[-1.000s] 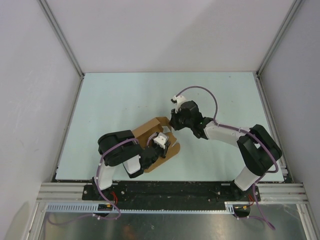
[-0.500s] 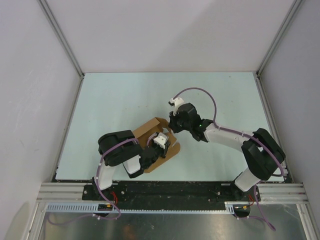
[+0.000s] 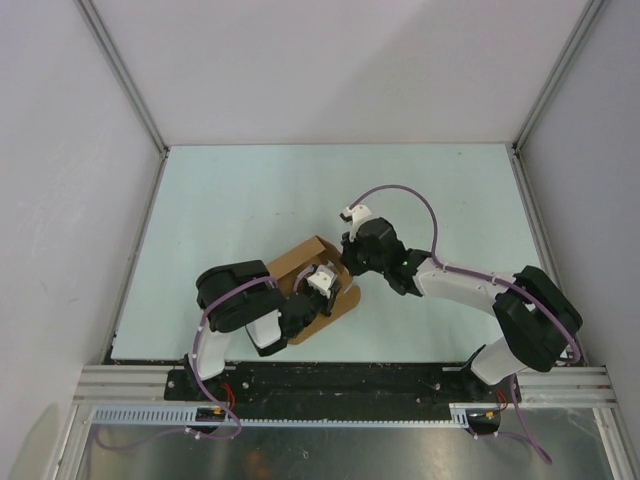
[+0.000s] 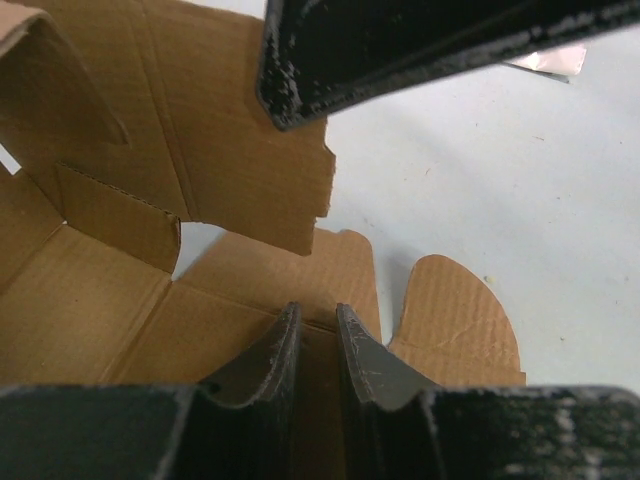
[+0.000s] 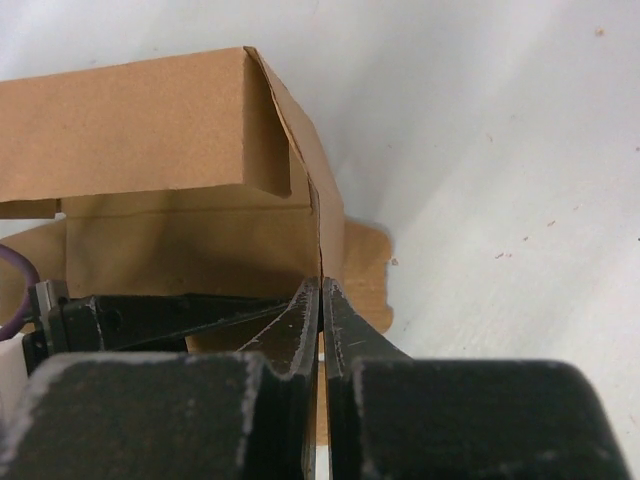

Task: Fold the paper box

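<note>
The left gripper lies over a flat panel of the paper box. Its jaws are narrow, with cardboard showing in the gap (clamped or not cannot be told). The partly erected box rests toward the table's near edge. Beyond it, the right gripper pinches the edge of the box's upright wall.

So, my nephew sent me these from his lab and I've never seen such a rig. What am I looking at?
The machine is a left arm and a right arm, bolted at the near edge of a pale table. The wide picture comes from a fixed camera overhead, and each close-up comes from a camera on one wrist. On the table lies a half-folded brown paper box. The right pincer is shut on the edge of an upright wall. The left pincer seems to pinch a lower panel.
</note>
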